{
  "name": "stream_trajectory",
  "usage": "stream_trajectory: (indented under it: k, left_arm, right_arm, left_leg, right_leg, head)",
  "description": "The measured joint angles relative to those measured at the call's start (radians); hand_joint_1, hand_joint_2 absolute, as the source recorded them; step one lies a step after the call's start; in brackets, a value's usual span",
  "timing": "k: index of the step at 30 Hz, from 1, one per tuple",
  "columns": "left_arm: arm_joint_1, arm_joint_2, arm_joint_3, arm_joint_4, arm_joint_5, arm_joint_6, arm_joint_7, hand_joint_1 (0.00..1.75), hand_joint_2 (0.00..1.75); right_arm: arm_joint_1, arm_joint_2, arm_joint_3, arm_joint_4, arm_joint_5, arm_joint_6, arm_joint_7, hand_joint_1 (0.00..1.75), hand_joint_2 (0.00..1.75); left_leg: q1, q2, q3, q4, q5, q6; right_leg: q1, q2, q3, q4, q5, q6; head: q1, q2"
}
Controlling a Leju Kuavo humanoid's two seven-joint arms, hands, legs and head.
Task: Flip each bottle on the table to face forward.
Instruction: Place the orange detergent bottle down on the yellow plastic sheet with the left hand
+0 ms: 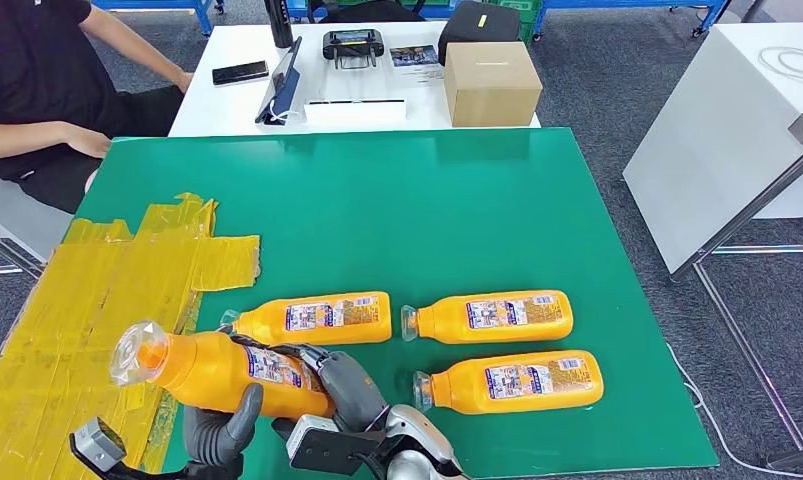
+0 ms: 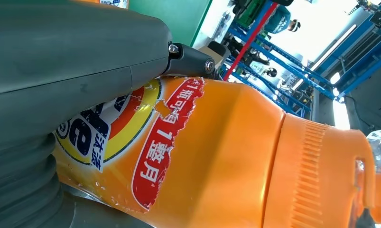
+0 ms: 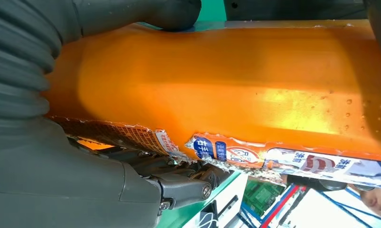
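Head view is showing both hands working at about seven o'clock on the green table [image 1: 457,190], where the left hand [image 1: 222,430] and the right hand [image 1: 342,385] are together gripping one orange bottle [image 1: 217,372] lifted off the surface. The left hand is wrapping its thumb and fingers around the body from below, while the right hand is closing over the label end; in the left wrist view the thick grey thumb [image 2: 74,52] is pressing across the printed front label [image 2: 131,137], and in the right wrist view the fingers [image 3: 145,12] are curling over the plain orange side of the same bottle [image 3: 226,80]. Holding it with two hands probably is giving the robot control to roll the bottle about its long axis, so the wanted face is ending up turned the right way before it goes down again. The clear cap [image 1: 137,350] is pointing toward nine o'clock, matching the others. Three more bottles are lying flat on the table: one [image 1: 317,318] just beyond the held bottle, one [image 1: 492,316] at about three o'clock, and one [image 1: 517,382] nearer the front edge. That is making four bottles counted in all. Yellow tape [image 1: 107,290] is covering the table's nine o'clock side.
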Motion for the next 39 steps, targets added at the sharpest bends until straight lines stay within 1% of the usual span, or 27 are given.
stream_trajectory:
  k: [1,2,4,5,6,7,9,11,14,20,23,29,32,36,39]
  left_arm:
    - [0.0,0.0,-0.001,0.0,-0.009,0.006,-0.005,1.75,1.75]
    - [-0.001,0.0,-0.002,0.0,-0.023,0.015,-0.012,1.75,1.75]
    - [-0.003,0.0,-0.003,-0.006,-0.068,0.042,-0.033,1.75,1.75]
    - [-0.005,0.0,-0.002,-0.013,-0.104,0.061,-0.048,1.75,1.75]
    - [-0.009,0.001,0.001,-0.021,-0.148,0.085,-0.066,1.75,1.75]
    - [-0.014,0.002,0.006,-0.031,-0.201,0.118,-0.087,1.75,1.75]
    - [-0.03,0.011,0.033,-0.058,-0.336,0.221,-0.131,1.75,1.75]
    - [-0.047,0.028,0.072,-0.091,-0.475,0.35,-0.155,1.75,1.75]
    - [-0.069,0.068,0.121,-0.128,-0.632,0.518,-0.162,1.75,1.75]
    - [-0.088,0.148,0.19,-0.127,-0.874,0.692,-0.163,1.75,1.75]
    - [-0.09,0.182,0.208,-0.092,-0.986,0.718,-0.163,1.75,1.75]
    - [-0.103,0.23,0.226,0.035,-1.17,0.707,-0.163,1.75,1.75]
    - [-0.109,0.241,0.227,0.098,-1.208,0.711,-0.163,1.75,1.75]
    - [-0.13,0.247,0.226,0.187,-1.271,0.741,-0.164,1.75,1.75]
    - [-0.144,0.249,0.225,0.224,-1.285,0.75,-0.166,1.75,1.75]
  right_arm:
    - [0.0,0.0,0.0,0.0,0.002,-0.004,0.003,1.38,1.75]
    - [-0.001,0.0,0.0,0.0,0.005,-0.01,0.006,0.94,1.75]
    - [-0.001,-0.003,-0.001,-0.008,0.013,-0.024,0.016,0.07,0.87]
    - [0.0,-0.005,-0.001,-0.017,0.018,-0.032,0.023,0.0,0.44]
    - [0.0,-0.009,-0.002,-0.03,0.022,-0.038,0.031,0.0,0.44]
    - [0.0,-0.014,-0.005,-0.047,0.025,-0.041,0.039,0.0,0.87]
    - [-0.003,-0.031,-0.02,-0.089,0.015,-0.036,0.059,0.0,1.75]
    - [-0.014,-0.053,-0.046,-0.132,-0.005,-0.016,0.077,0.0,1.75]
    - [-0.036,-0.088,-0.085,-0.178,-0.035,0.024,0.094,0.0,1.75]
    - [-0.092,-0.138,-0.142,-0.209,-0.065,0.061,0.117,0.0,1.75]
    - [-0.112,-0.155,-0.157,-0.21,-0.096,0.087,0.12,0.0,1.75]
    - [-0.131,-0.172,-0.161,-0.196,-0.138,0.124,0.108,0.0,1.75]
    - [-0.142,-0.173,-0.161,-0.181,-0.149,0.13,0.103,0.0,1.75]
    - [-0.16,-0.173,-0.159,-0.156,-0.161,0.134,0.102,0.0,1.75]
    - [-0.169,-0.173,-0.158,-0.142,-0.162,0.134,0.102,0.0,1.75]
  left_leg:
    - [0.0,0.0,0.0,0.0,0.0,0.0]
    - [0.0,0.0,0.0,0.0,0.0,0.0]
    - [0.0,0.0,0.0,0.0,0.0,0.0]
    - [0.0,0.0,0.0,0.0,0.0,0.0]
    - [0.0,0.0,0.0,0.0,0.0,0.0]
    - [0.0,0.0,0.0,0.0,0.0,0.0]
    - [0.0,0.0,0.0,0.0,0.0,0.0]
    - [0.0,0.0,0.0,0.0,0.0,0.0]
    - [0.0,0.0,0.0,0.0,0.001,0.0]
    - [0.0,0.0,0.0,0.0,0.001,-0.001]
    - [0.0,0.0,0.0,0.0,0.001,-0.001]
    - [0.0,0.0,0.0,0.0,0.001,-0.001]
    - [0.0,0.0,0.0,0.0,0.001,-0.001]
    - [0.0,-0.001,0.0,0.0,0.001,-0.001]
    - [0.0,-0.001,0.0,0.0,0.001,-0.001]
  right_leg:
    - [0.0,0.0,0.0,0.0,0.0,0.0]
    - [0.0,0.0,0.0,0.0,0.0,0.0]
    - [0.0,0.0,0.0,0.0,0.0,0.0]
    - [0.0,0.0,0.0,0.0,0.0,0.0]
    - [0.0,0.0,0.0,0.0,0.0,0.0]
    - [0.0,0.0,0.0,0.0,0.0,0.0]
    - [0.0,0.0,0.0,0.0,0.0,0.0]
    - [0.0,0.0,0.001,0.0,0.0,0.0]
    - [0.0,0.0,0.001,0.0,0.0,0.0]
    - [0.0,0.0,0.001,0.001,0.0,0.0]
    - [0.0,0.0,0.001,0.001,0.0,0.0]
    - [0.0,0.0,0.0,0.001,0.0,0.0]
    - [0.0,0.0,0.0,0.001,0.0,0.0]
    - [0.0,0.0,0.001,0.001,0.0,0.0]
    - [0.0,0.0,0.001,0.001,0.0,0.0]
  head:
    - [0.0,0.0]
    - [0.0,0.0]
    - [0.0,0.0]
    - [0.0,0.0]
    - [0.0,0.0]
    - [0.0,0.0]
    - [0.0,0.0]
    - [0.0,0.0]
    - [0.0,0.0]
    - [0.0,0.0]
    - [0.0,0.0]
    - [0.0,0.0]
    - [0.0,0.0]
    - [0.0,0.0]
    - [0.0,0.0]
